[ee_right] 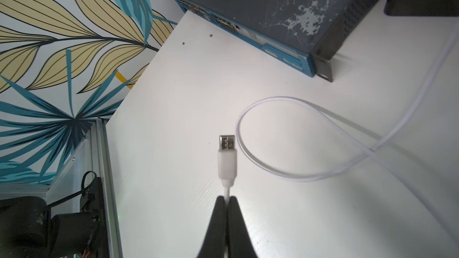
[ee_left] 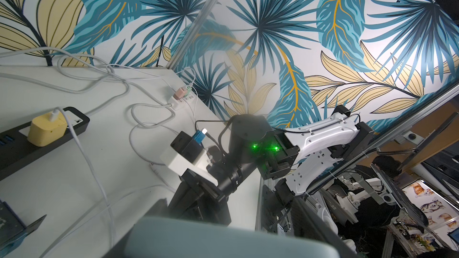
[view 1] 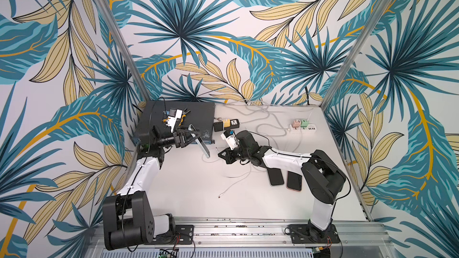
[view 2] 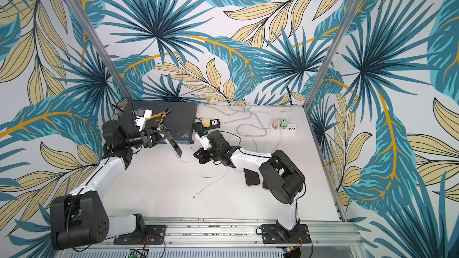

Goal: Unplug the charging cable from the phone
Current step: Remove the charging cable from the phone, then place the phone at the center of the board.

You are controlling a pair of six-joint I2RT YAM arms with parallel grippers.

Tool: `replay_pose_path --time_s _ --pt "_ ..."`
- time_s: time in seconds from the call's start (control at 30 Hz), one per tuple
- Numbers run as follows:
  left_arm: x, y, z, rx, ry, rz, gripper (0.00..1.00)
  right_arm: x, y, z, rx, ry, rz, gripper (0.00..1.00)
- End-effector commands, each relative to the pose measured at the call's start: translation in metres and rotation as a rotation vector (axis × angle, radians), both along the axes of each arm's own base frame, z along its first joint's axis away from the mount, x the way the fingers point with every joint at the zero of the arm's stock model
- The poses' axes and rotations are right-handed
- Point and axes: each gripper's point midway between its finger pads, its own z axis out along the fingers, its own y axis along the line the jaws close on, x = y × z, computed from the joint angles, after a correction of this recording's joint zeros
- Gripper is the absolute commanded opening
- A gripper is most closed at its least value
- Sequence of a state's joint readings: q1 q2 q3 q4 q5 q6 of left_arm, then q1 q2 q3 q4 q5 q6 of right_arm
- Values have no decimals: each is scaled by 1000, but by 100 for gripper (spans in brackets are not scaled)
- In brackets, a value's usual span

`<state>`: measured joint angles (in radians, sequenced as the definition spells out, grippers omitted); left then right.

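Table (view 1: 186, 194): left gripper (view 1: 195, 134) clamps phone (view 1: 202, 145), right gripper (ee_right: 227, 198) pinches cable (ee_right: 227, 165) (plug free); blue box (view 1: 201, 117), 2 dark handsets (view 1: 275, 176) nearby.

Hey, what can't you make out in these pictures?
Phone port: too small in both top views; left wrist view shows only a blur cut by the edge.
Cable far end: leaves the right wrist view, lost among cords in top views.
Pink phone: far end under the right arm in a top view.
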<state>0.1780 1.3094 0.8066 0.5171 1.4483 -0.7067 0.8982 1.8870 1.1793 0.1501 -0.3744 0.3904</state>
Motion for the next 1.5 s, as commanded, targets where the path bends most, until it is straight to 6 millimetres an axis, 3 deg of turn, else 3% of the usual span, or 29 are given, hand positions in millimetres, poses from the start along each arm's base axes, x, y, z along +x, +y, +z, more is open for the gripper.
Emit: replay_pose_path --time_s 0.0,0.2,0.4,0.5,0.83,1.13,1.27,1.47 --pt "-1 1 11 8 -43 -5 43 0 0 -8 -35 24 -22 0" --pt "-2 2 11 9 -46 -4 43 -1 2 -1 -26 14 -10 7" --pt "-2 2 10 9 -46 -5 43 0 3 13 -1 -1 3 38" --pt "-3 2 11 10 -51 -8 43 1 3 21 15 -11 19 48" --pt "-7 1 11 15 -71 -22 46 -25 8 79 190 -80 236 82" --pt "-11 0 13 16 -87 -35 47 -56 7 122 332 -128 443 99" --pt "-13 0 14 17 -94 -38 47 -64 9 135 367 -135 502 100" --pt "-14 -1 15 17 -97 -38 47 -59 24 156 428 -142 523 100"
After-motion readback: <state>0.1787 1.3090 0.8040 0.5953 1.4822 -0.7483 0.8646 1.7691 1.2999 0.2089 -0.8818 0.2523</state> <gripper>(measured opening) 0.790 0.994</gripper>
